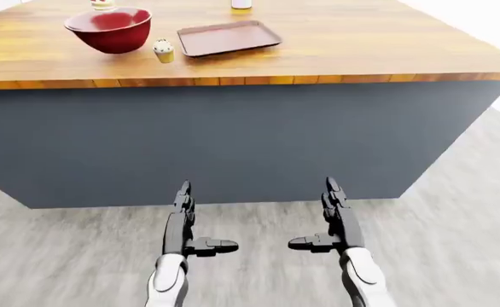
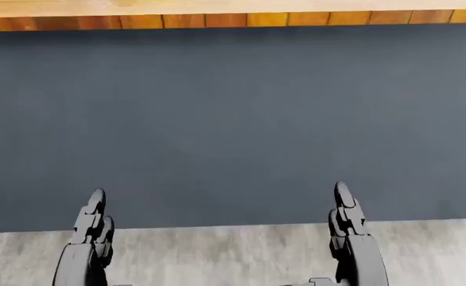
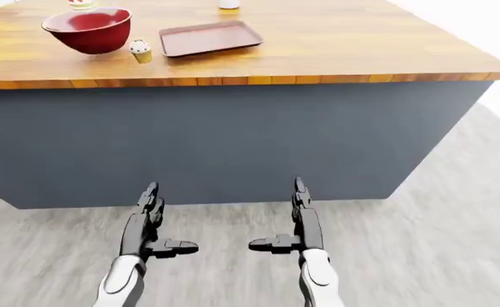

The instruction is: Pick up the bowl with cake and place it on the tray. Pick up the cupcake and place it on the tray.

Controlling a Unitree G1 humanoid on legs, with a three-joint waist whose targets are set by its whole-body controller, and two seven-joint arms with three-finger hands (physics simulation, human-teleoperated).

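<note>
A red bowl [image 1: 109, 29] stands on the wooden counter [image 1: 335, 45] at the upper left of the left-eye view; I cannot see inside it. A small cupcake [image 1: 164, 50] in a yellow case stands just right of the bowl. A flat brown tray [image 1: 228, 38] lies right of the cupcake. My left hand [image 1: 190, 224] and right hand [image 1: 325, 220] hang low at the bottom of the view, over the floor and well short of the counter. Both are open with fingers straight and thumbs pointing inward. Both hold nothing.
The counter's dark grey side wall [image 2: 233, 125] fills the head view between me and the objects. Two small containers [image 1: 241, 4] [image 1: 102, 4] stand at the counter's top edge in the left-eye view. Grey floor [image 1: 455, 217] lies around the island.
</note>
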